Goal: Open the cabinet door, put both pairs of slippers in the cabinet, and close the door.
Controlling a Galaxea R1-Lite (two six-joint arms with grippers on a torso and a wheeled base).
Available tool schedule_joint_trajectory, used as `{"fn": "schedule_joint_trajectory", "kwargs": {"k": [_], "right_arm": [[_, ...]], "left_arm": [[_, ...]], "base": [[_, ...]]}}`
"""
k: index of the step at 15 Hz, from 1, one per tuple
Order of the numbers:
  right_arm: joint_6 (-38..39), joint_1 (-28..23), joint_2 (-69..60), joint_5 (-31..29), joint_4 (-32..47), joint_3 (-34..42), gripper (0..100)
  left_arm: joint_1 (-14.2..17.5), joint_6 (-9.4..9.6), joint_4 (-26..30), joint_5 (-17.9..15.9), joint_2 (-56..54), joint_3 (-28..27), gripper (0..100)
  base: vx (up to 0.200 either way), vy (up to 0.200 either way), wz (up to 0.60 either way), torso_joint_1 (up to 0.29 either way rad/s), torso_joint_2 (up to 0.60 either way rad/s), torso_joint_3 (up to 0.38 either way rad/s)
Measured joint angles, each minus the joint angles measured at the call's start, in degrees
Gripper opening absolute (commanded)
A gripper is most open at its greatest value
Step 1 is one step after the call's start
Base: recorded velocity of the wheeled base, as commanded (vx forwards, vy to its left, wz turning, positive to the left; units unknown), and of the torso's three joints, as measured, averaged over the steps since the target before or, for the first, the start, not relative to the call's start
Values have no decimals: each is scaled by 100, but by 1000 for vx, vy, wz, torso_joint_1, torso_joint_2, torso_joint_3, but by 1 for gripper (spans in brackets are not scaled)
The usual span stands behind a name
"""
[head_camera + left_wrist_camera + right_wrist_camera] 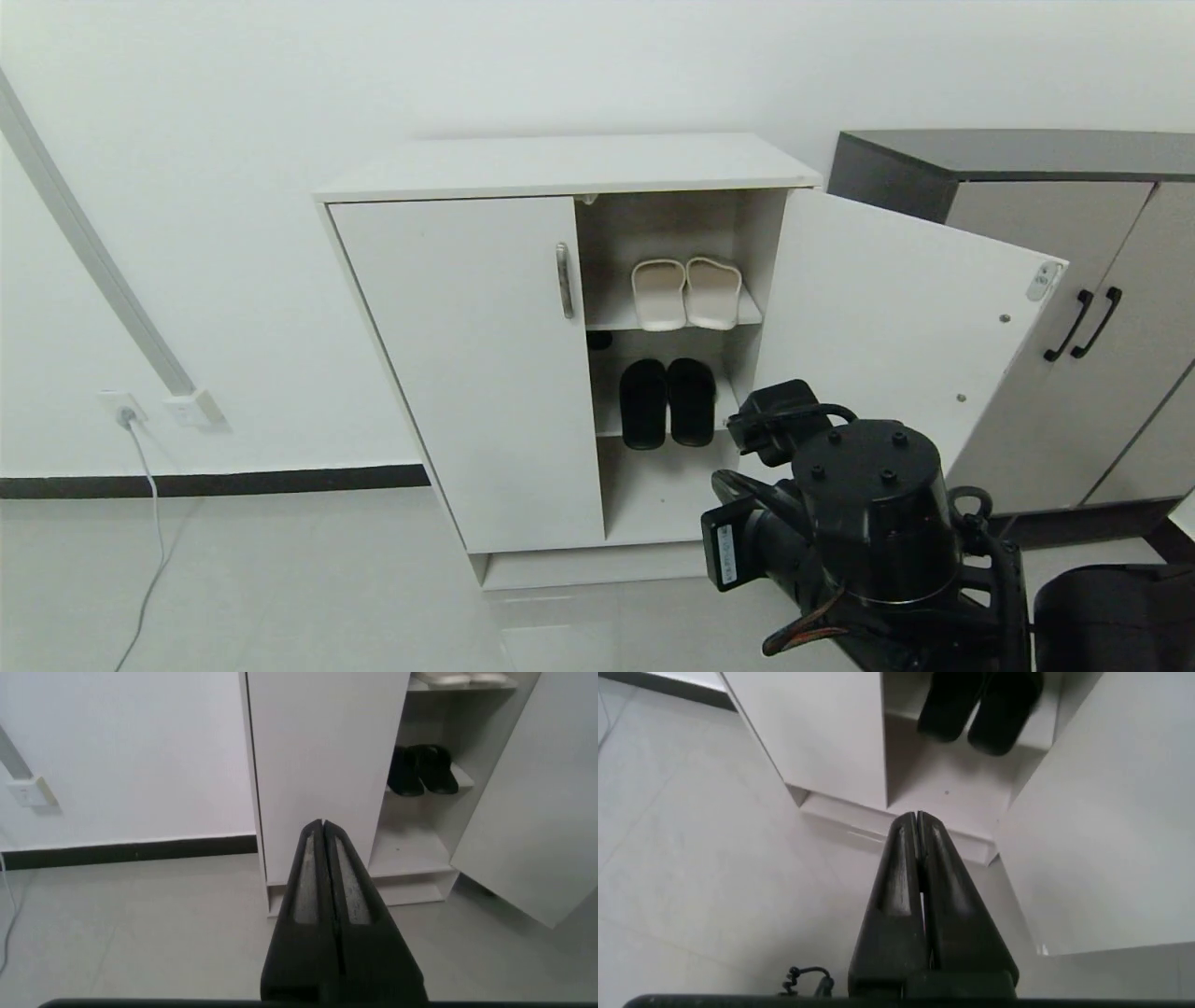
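the cabinet stands with its right door swung wide and its left door shut. inside we see the white slippers side by side on the cabinet's upper shelf, and the black slippers side by side on the shelf below. our left gripper hangs over the floor in front of the cabinet's shut door, jaws pressed together on nothing. our right gripper sits low before the cabinet's open half, beside the open door, jaws likewise closed and empty. a grey cupboard stands just right of the cabinet.
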Motion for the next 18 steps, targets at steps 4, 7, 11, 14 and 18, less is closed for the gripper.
{"fn": "schedule_joint_trajectory", "kwargs": {"k": [4,7,11,14,18], "right_arm": [[-9,-7,-13,0,2,-1,0],[-20,-24,-16,-2,0,-11,0],[-30,-24,-21,-2,-4,-11,0],[-30,-24,-21,0,-1,-11,0],[-28,-24,-21,0,0,-11,0]], "left_arm": [[0,0,2,0,0,2,0],[0,0,2,0,0,0,0],[-5,0,5,0,0,0,0],[-2,0,5,0,0,0,0],[-5,0,5,0,0,0,0]], "base": [[0,0,0,132,-469,-330],[0,0,0,158,-484,-321],[0,0,0,187,-491,-314],[0,0,0,214,-523,-315],[0,0,0,234,-551,-322]]}}
